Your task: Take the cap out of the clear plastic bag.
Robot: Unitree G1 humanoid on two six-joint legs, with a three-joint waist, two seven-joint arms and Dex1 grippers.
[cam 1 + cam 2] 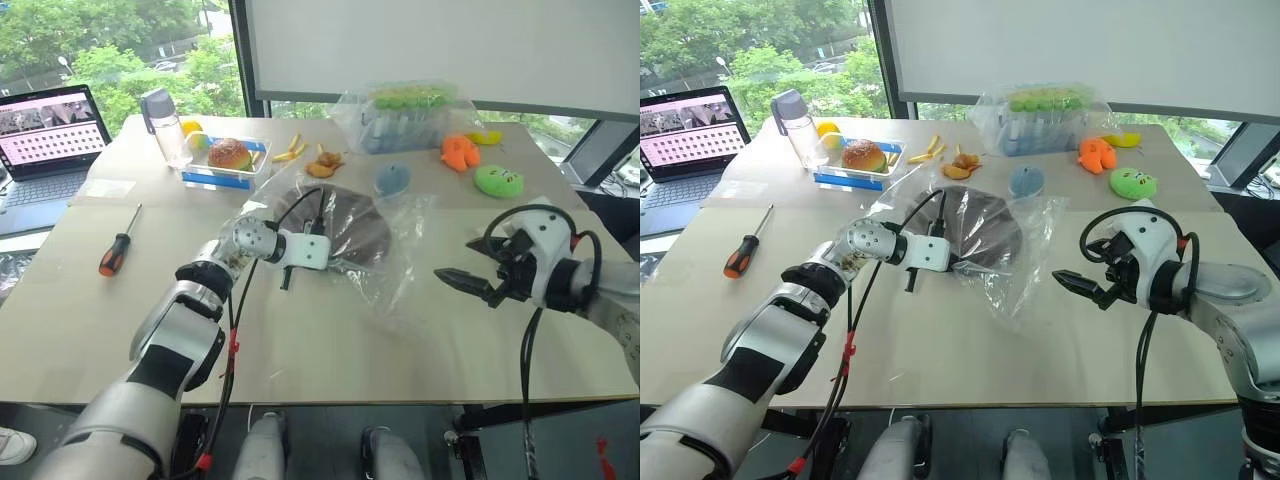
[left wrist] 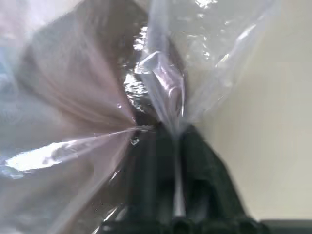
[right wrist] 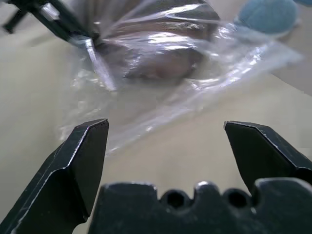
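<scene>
The dark brown cap (image 1: 348,222) lies inside the clear plastic bag (image 1: 400,268) at the table's middle. My left gripper (image 1: 333,257) sits at the bag's near-left edge. In the left wrist view its black fingers (image 2: 195,161) are shut on a pinched fold of the bag's film (image 2: 165,92), with the brown cap (image 2: 83,73) just behind it. My right gripper (image 1: 458,265) hovers open to the right of the bag, apart from it. In the right wrist view its two fingers (image 3: 85,151) stand wide, facing the bag (image 3: 161,73) and the cap (image 3: 156,63) inside.
An orange-handled screwdriver (image 1: 118,243) lies at the left. A laptop (image 1: 45,140), water bottle (image 1: 165,125) and burger tray (image 1: 228,158) stand far left. A blue plush (image 1: 392,180), orange plush (image 1: 460,152), green plush (image 1: 498,180) and bulgy bag (image 1: 405,115) sit behind.
</scene>
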